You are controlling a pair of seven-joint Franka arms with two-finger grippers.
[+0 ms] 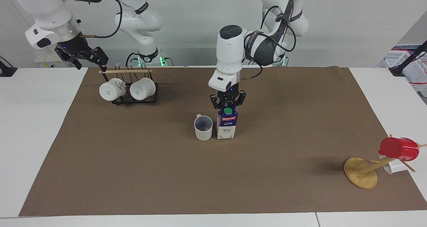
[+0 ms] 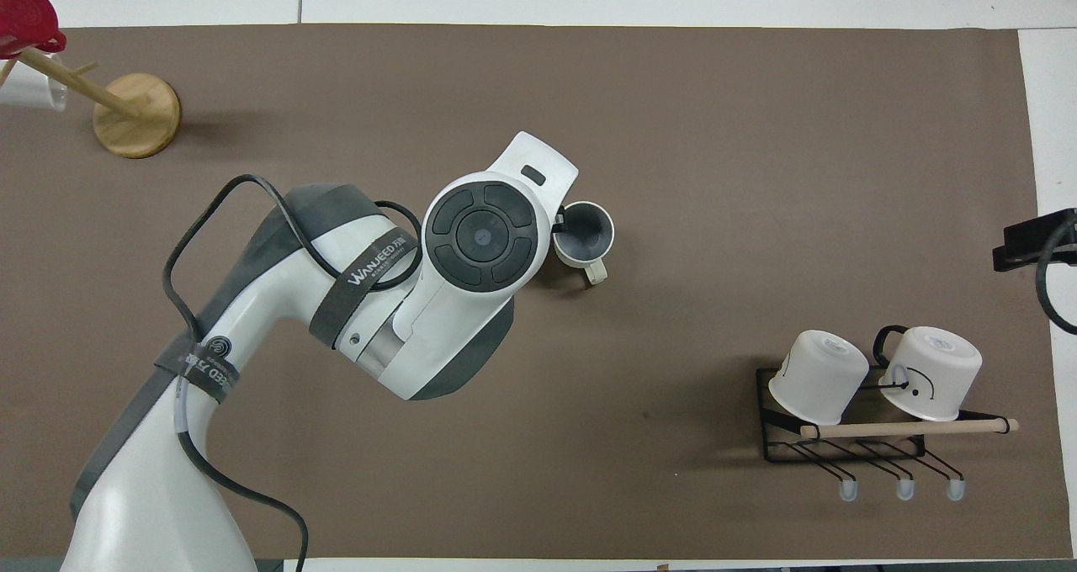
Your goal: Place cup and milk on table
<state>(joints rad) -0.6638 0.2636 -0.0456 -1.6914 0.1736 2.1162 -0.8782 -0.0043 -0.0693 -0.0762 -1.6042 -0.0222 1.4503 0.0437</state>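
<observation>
Two items: cup [image 1: 203, 128] and milk [image 1: 227, 126] upright, side by side on the desk [image 1: 133, 173], mid-sheet.
Left tool [image 1: 228, 103]: directly over the milk's green cap; opening.
Right tool [image 1: 87, 56]: released, raised above the mug rack [image 1: 133, 86], moving away.

Cup [image 2: 584, 235] upright on table [image 2: 673, 135] — left arm beside.

White table [image 1: 40, 127], brown sheet [image 1: 140, 173], cup [image 1: 203, 128], milk [image 1: 227, 127], mug rack [image 1: 135, 100], wooden stand [image 1: 360, 172]
</observation>
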